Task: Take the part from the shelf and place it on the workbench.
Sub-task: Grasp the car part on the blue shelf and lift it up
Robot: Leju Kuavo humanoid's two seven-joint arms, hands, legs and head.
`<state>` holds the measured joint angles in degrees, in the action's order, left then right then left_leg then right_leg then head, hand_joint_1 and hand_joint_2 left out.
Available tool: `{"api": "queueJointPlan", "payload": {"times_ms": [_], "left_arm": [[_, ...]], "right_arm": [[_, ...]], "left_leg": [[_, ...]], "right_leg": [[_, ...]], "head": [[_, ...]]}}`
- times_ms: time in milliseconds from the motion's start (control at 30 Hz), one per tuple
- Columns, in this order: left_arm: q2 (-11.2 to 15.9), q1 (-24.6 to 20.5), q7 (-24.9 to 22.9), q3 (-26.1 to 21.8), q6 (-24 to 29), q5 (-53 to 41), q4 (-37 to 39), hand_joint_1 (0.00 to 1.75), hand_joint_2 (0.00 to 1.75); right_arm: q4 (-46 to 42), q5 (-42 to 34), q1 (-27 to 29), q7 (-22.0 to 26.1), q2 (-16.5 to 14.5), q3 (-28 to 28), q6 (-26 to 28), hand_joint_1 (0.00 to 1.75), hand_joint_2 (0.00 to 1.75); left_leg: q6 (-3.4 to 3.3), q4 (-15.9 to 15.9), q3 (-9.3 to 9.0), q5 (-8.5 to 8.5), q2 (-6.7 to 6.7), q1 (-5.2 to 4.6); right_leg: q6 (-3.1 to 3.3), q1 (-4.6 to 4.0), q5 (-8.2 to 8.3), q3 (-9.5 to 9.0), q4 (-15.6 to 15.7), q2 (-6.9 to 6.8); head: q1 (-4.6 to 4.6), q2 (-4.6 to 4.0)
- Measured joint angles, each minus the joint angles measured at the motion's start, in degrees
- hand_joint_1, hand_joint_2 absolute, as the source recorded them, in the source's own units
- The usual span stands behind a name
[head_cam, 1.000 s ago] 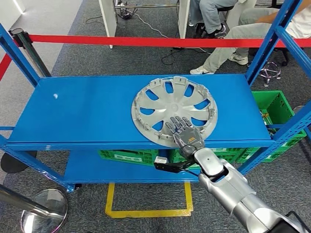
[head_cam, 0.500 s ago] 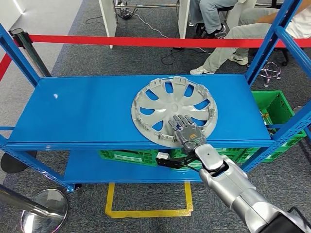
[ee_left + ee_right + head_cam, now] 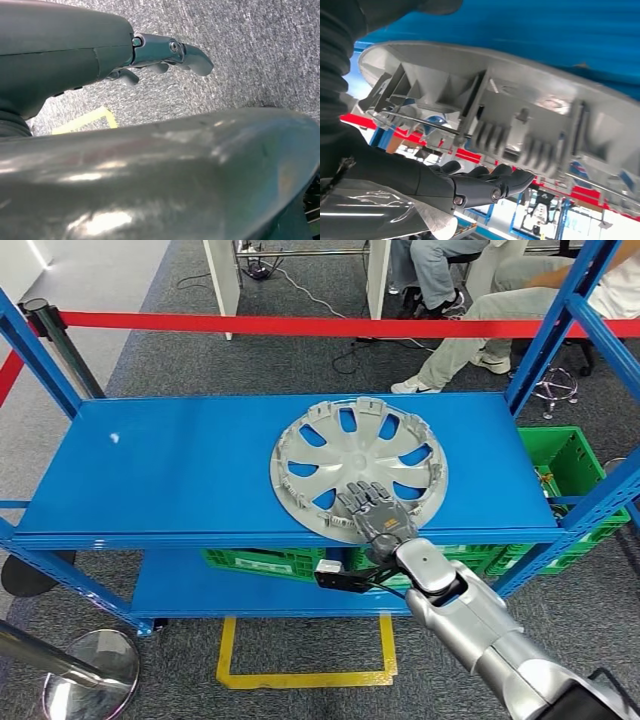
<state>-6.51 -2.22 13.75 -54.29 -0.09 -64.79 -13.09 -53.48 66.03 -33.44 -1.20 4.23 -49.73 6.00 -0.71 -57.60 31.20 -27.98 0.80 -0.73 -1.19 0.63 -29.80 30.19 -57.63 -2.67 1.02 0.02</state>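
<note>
Grey carpet [image 3: 189, 360] runs under a blue metal shelving rack [image 3: 151, 480], and a yellow taped square [image 3: 302, 678] marks the floor right in front of it. Nearest the camera, the silver right arm [image 3: 483, 630] comes up from about 5 o'clock. The right hand [image 3: 375, 512] lies flat with its fingers stretched out over the near edge of the round silver plastic hubcap [image 3: 358, 465]. In the right wrist view the dark fingers [image 3: 486, 182] extend along the ribbed rim of the hubcap [image 3: 501, 110]; whether they actually grip it cannot be told. The hubcap rests on the top shelf, right of centre, its near rim just over the front lip. Green plastic crates [image 3: 264, 562] sit on the lower shelf beneath. The left hand [image 3: 162, 55] hangs over the carpet, fingers loosely extended, holding nothing. Beyond the rack at 12 o'clock, a red barrier tape [image 3: 302, 325] stretches across. Behind it are seated people's legs [image 3: 483, 310].
</note>
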Motion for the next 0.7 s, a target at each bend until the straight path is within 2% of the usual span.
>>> {"api": "queueJointPlan", "payload": {"times_ms": [700], "left_arm": [[-0.3,-0.1,0.0,0.0,-0.2,0.4,-0.3,0.0,0.0]], "right_arm": [[-0.2,-3.2,1.9,0.5,-0.3,-0.6,-0.3,0.0,1.75]], "left_leg": [[0.0,0.0,0.0,0.0,0.0,0.0]], "right_leg": [[0.0,0.0,0.0,-0.01,0.0,0.0]], "head": [[-0.01,0.0]]}}
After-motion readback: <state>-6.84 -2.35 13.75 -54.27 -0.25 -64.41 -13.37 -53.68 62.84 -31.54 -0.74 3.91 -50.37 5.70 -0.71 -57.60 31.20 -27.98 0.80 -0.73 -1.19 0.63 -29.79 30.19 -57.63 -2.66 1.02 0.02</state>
